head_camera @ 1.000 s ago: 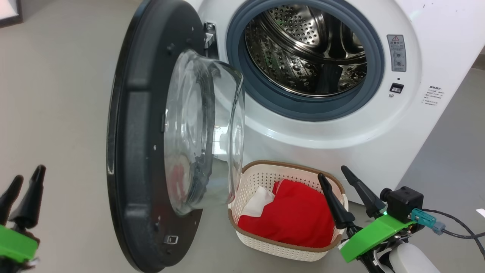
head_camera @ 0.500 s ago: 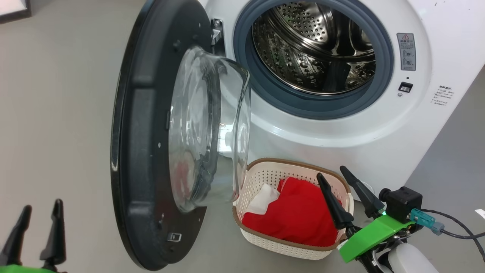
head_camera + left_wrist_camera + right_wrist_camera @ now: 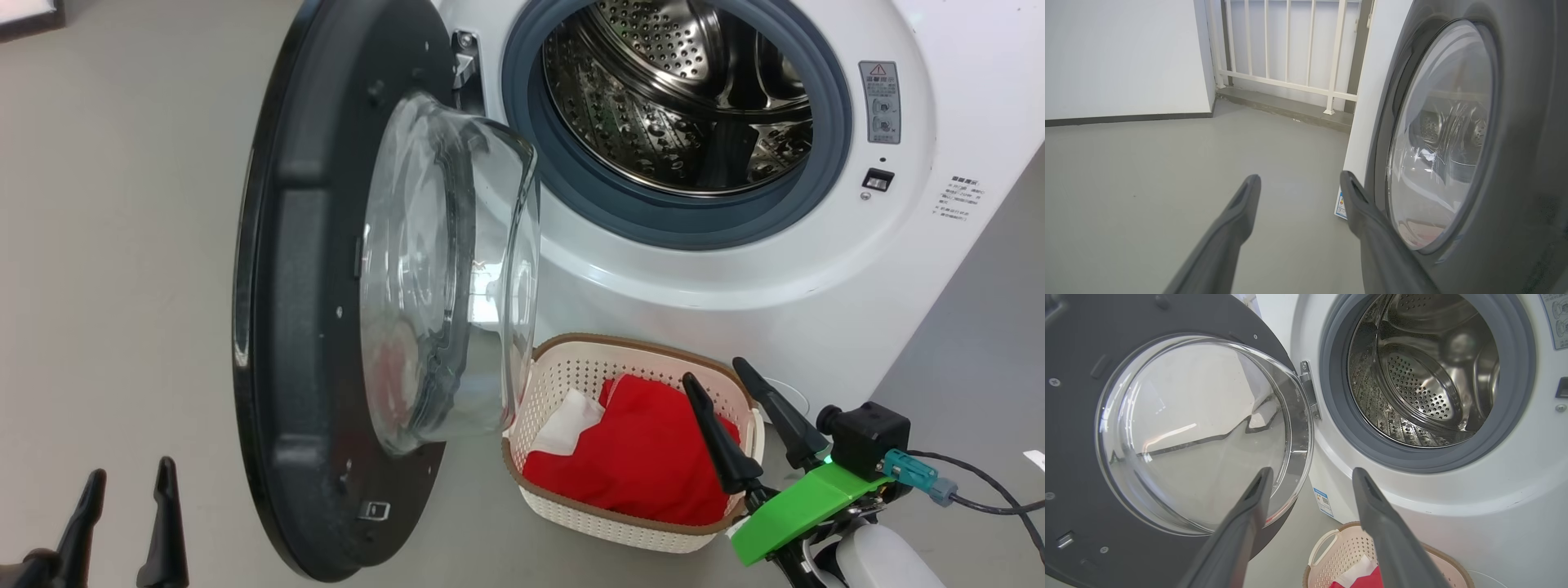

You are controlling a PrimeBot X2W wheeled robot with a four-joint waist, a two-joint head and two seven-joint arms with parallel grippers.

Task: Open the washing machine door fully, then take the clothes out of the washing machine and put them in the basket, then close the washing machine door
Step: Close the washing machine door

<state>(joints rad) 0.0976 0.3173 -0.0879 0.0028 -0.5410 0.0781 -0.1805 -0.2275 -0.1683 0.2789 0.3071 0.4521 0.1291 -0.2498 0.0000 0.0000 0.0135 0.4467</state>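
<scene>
With the clothes (image 3: pixel 645 457) lying in the basket (image 3: pixel 604 523) before the washing machine (image 3: pixel 735 278), closing was judged the step in hand. The washing machine door (image 3: pixel 441 278) stood open. The left gripper (image 3: pixel 1299 175), fingers (image 3: pixel 1237 220) wide and empty, was placed by its outer face; a steady push on the rim (image 3: pixel 1527 163), far from the hinge (image 3: pixel 463 69), was advised. The right gripper (image 3: pixel 714 369), likewise wide and empty, was best kept clear.

held the left gripper (image 3: pixel 133 466) low at the head view's lower left corner, both dark fingers (image 3: pixel 163 531) pointing up, spread wide, gripping nothing. carried the right gripper (image 3: pixel 714 369) at the lower right on a green mount (image 3: pixel 804 510), pale forearm (image 3: pixel 878 559) beneath, fingers slanting up and leftward, likewise parted with nothing between. showed clear gaps between fingertips in both wrist views.
</scene>
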